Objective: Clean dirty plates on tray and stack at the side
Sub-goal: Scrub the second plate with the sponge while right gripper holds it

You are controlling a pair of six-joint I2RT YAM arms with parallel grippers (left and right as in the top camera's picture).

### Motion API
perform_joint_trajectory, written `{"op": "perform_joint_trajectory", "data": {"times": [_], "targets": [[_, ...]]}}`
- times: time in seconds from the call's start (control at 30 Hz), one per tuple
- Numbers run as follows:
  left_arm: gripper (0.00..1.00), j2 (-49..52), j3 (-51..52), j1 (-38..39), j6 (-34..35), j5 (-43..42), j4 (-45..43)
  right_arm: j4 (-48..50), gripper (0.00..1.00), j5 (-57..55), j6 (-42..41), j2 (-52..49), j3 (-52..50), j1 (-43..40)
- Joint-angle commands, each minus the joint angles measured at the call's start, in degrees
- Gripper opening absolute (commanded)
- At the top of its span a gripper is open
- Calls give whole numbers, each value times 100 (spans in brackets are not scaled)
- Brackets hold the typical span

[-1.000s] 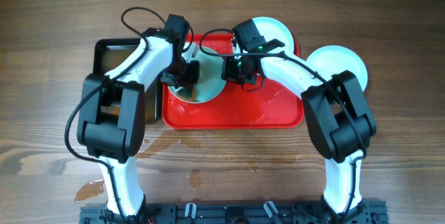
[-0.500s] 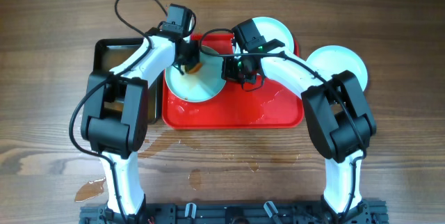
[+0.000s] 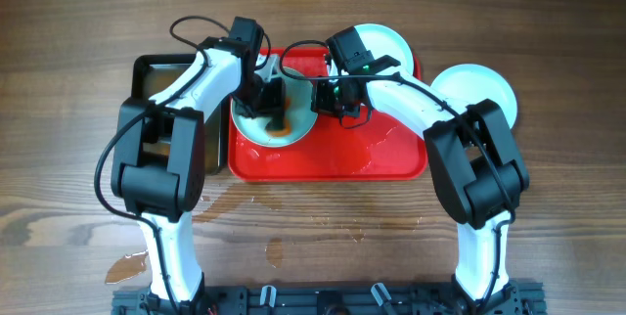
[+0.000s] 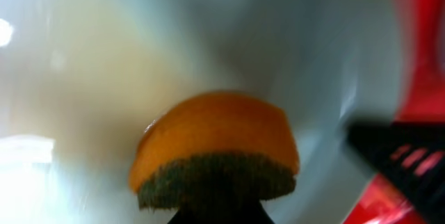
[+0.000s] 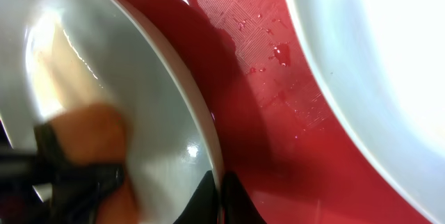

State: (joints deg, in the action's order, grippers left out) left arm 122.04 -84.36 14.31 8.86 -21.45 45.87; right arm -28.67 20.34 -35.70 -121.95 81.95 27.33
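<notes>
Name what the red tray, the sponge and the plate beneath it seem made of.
Tray: red plastic probably, glossy, moulded grid texture under water drops. Plate: glazed ceramic or melamine, smooth with soft highlights; undecidable. Sponge: orange foam over a dark, coarse scouring layer.

You're seeing a bright, sharp overhead view with soft shadows beside the arms [image 3: 161,158]; the left wrist camera is blurring the plate behind the sponge [image 4: 215,154] badly, and glare is washing out the right wrist's plate [image 5: 389,57]

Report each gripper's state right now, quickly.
Left gripper: shut on the orange sponge, pressed against the plate.
Right gripper: shut on that plate's rim.
</notes>
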Motion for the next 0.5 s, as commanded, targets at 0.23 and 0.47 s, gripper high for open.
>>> {"op": "perform_joint_trajectory", "data": {"times": [0.23, 0.47], "targets": [[4, 409, 184, 37, 2216, 2601, -258, 55, 4, 55, 81, -160, -4, 2], [4, 409, 184, 57, 713, -81, 1029, 83, 4, 120, 105, -160, -4, 2]]}}
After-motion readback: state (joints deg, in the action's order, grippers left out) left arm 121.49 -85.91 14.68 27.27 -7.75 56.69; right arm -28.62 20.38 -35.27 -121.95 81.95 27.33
